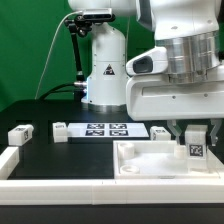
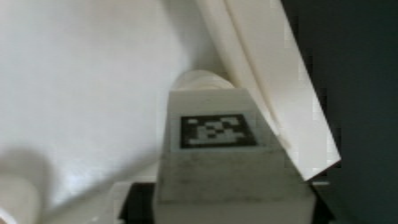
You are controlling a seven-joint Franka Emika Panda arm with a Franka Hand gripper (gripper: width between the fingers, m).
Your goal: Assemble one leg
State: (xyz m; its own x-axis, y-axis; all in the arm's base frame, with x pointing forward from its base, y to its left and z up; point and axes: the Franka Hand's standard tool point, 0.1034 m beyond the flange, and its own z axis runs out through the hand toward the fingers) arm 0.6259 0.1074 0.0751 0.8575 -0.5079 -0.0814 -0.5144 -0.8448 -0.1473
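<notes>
My gripper (image 1: pixel 195 136) is shut on a leg (image 1: pixel 195 149), a small white post with a black-and-white tag on its face. I hold it upright over the right front part of the big white square tray-like part (image 1: pixel 150 160). In the wrist view the leg (image 2: pixel 221 140) fills the middle, its rounded end pointing at the tray's raised edge (image 2: pixel 267 70); the fingers (image 2: pixel 143 205) press on its sides. Other legs lie on the black table: one at the left (image 1: pixel 20 133), one next to the marker board (image 1: pixel 61 130), one beside the tray (image 1: pixel 160 132).
The marker board (image 1: pixel 106 129) lies flat at the table's back, in front of the arm's white base (image 1: pixel 105 70). A white rail (image 1: pixel 40 180) borders the front and left of the black table.
</notes>
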